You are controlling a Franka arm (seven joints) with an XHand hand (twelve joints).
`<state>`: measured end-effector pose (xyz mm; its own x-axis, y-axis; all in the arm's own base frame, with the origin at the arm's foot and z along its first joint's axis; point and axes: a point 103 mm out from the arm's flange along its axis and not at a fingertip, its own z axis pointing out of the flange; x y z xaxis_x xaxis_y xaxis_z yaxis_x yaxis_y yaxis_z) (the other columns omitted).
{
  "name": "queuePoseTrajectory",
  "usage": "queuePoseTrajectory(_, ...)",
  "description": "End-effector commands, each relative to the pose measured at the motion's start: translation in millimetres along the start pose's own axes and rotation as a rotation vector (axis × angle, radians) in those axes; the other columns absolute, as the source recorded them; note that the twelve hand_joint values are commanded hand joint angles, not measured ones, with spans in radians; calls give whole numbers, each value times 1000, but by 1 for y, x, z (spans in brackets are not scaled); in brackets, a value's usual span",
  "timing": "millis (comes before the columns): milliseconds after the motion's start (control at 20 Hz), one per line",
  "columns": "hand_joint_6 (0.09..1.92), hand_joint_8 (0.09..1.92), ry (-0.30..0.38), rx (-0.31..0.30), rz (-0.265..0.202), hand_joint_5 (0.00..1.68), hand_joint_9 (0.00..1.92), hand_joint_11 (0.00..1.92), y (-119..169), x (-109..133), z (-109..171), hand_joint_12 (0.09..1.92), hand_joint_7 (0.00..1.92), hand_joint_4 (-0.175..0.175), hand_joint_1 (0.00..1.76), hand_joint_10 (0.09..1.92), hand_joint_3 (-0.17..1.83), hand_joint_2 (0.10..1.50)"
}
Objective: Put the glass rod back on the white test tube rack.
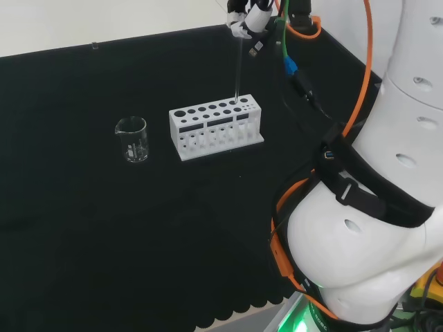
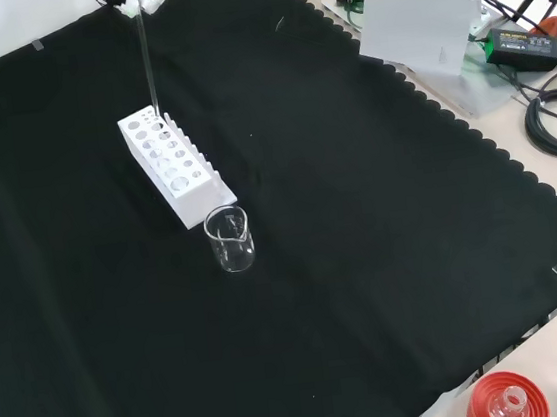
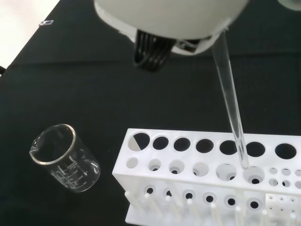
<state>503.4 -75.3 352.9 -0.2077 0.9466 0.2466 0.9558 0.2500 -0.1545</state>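
Holding the rod (image 1: 237, 66) upright, I am pinching its top end in my hand (image 1: 243, 21), high over the rack (image 1: 215, 127). In the head view its lower tip is sitting at the rack's right end; in the wrist view the tip (image 3: 244, 162) is hanging just at the top plate, beside a hole of the second row, and I cannot tell whether it has entered. The risk, I judge, is landing on the plate between holes: the rod could skid, tilt in my fingers, or shove the rack. Letting go before it is seated could tip it out toward the beaker (image 2: 230, 239) nearby.
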Motion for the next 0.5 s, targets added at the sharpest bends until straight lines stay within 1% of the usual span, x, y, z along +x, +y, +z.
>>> queuePoseTrajectory(50, 837, 937, 8, 5, 11, 1120, 1696, 1612, 9, -10, 6, 742, 1316, -175, 1325, 560, 894, 564)
queuePoseTrajectory(450, 836, 936, 13, 30, 18, 1120, 1696, 1612, 9, -10, 6, 742, 1317, -175, 1325, 559, 894, 564)
queuePoseTrajectory(500, 836, 936, 21, 20, 15, 1121, 1696, 1612, 9, -10, 6, 742, 1316, -175, 1325, 559, 894, 564)
